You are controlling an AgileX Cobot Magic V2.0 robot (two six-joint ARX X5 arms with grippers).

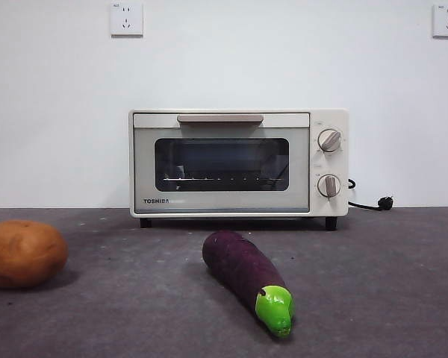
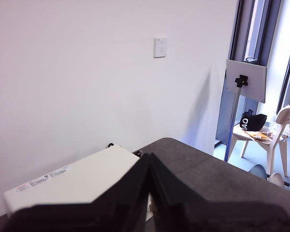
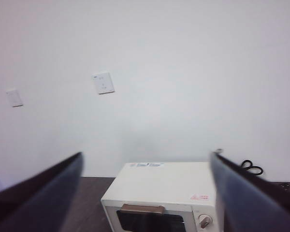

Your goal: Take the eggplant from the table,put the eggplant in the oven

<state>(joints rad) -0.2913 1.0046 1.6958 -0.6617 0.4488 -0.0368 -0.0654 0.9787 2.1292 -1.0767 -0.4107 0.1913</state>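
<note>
The eggplant (image 1: 246,280) lies on the table (image 1: 388,298), near the front and a little right of centre. It is a long, dark purple body with a matte, slightly rough skin, and it runs diagonally, its blunt purple end pointing far and left toward the oven (image 1: 239,162) and its bright green cap (image 1: 275,308) pointing near and right. The oven stands behind it at the far edge of the table, against the white wall, cream-white with a dark glass window, a beige bar handle (image 1: 220,118) across the top of the shut door, and two round knobs (image 1: 329,140) stacked on its right panel; the wire rack shows dimly through the glass. A black power cord (image 1: 369,203) trails out from its right side and ends in a plug on the table. At the far left of the table, well apart from the eggplant, sits a round orange-brown potato-like lump (image 1: 22,253). Nothing lies between the eggplant and the oven door. Two wall sockets (image 1: 126,19) are mounted high on the wall. Neither arm shows in the front view. The left gripper (image 2: 150,193) is held high, looking over the oven's top, its two jaws pressed together with no gap and nothing between them. The right gripper (image 3: 145,193) is also raised, facing the oven from above, its jaws spread wide apart and empty.
</note>
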